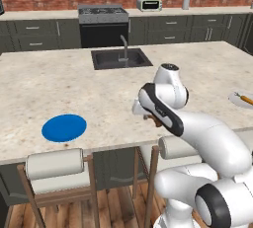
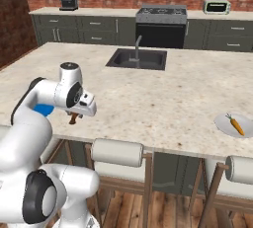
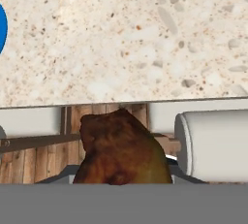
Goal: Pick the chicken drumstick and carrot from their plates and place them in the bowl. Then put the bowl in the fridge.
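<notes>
Stretching across the middle of the kitchen, the speckled stone island counter carries a dark sink with a curved tap; behind it a black oven with a grey hob stands among dark cabinets under a red brick wall, with a pale toaster oven on the back worktop. Two stools with white padded rolls stand at the near edge of the island. The white arm bends over that near edge, well apart from both plates. The bright blue plate lies bare on the left part of the counter; the pale grey-white plate sits far to the right near the edge, with the orange carrot lying on it. The gripper hangs above the counter's front edge, its jaws closed on the dark-brown chicken drumstick, which in the hand view rises between the finger tips over the wooden floor and a stool roll
</notes>
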